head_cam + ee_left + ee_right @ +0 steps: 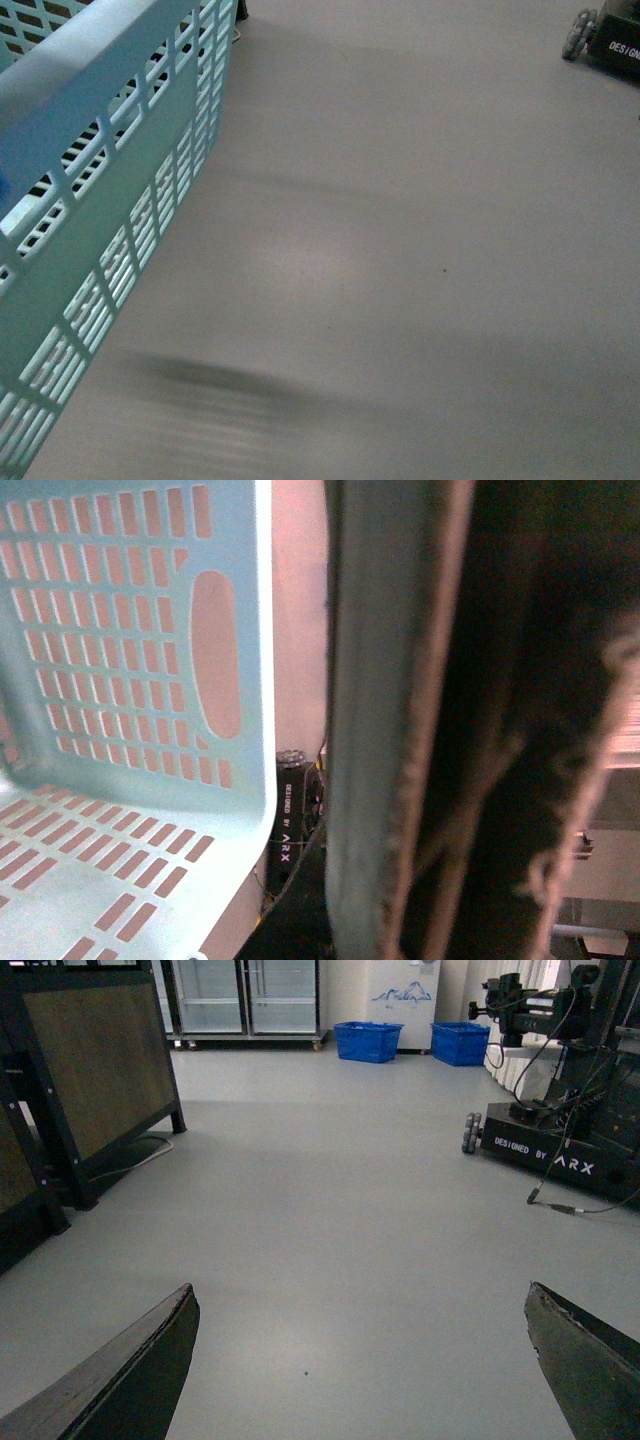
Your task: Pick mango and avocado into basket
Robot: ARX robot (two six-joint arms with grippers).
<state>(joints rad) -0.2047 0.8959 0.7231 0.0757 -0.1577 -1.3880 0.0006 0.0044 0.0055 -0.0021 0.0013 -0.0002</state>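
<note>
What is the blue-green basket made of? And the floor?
The basket looks like plastic: one smooth, pale turquoise moulded piece with neat slots. The floor seems to be smooth, hard grey vinyl or coating, with a soft sheen.

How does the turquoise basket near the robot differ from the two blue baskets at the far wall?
The turquoise basket is pale; the blue baskets are deep blue. The turquoise basket is close, on the robot's left; the blue baskets sit far away by the wall. Both look like plastic baskets.

Turq. slotted basket (90, 225), maybe tilted.
</note>
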